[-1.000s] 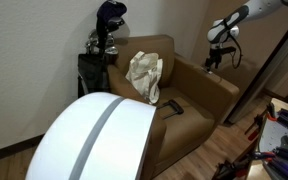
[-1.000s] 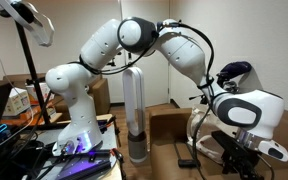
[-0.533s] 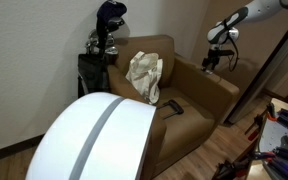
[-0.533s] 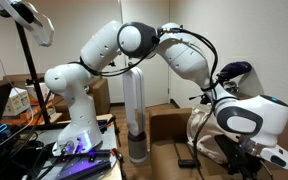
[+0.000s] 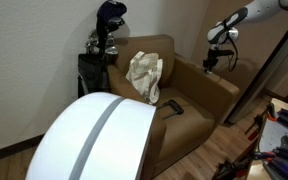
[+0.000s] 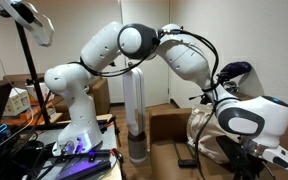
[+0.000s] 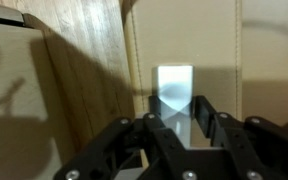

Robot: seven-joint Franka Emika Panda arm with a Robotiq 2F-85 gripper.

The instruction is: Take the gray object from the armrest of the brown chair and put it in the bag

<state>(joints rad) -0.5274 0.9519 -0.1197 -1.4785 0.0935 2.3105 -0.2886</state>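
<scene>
In the wrist view a small gray rectangular object (image 7: 174, 80) lies on the tan armrest (image 7: 214, 50) of the brown chair (image 5: 189, 100). My gripper (image 7: 177, 108) has its black fingers on both sides of the object, closing on it. An exterior view shows the gripper (image 5: 213, 66) low over the chair's far armrest (image 5: 219, 78), where the object is too small to make out. A cream cloth bag (image 5: 144, 75) slumps against the chair's backrest above the seat.
Wooden floor runs along the armrest. A dark golf bag (image 5: 104, 45) stands behind the chair, and a small black thing (image 5: 172, 108) lies on the seat. A large white rounded device (image 5: 94, 140) fills the foreground.
The jaws have closed in on the gray object from wide open. The arm has hardly moved over the armrest.
</scene>
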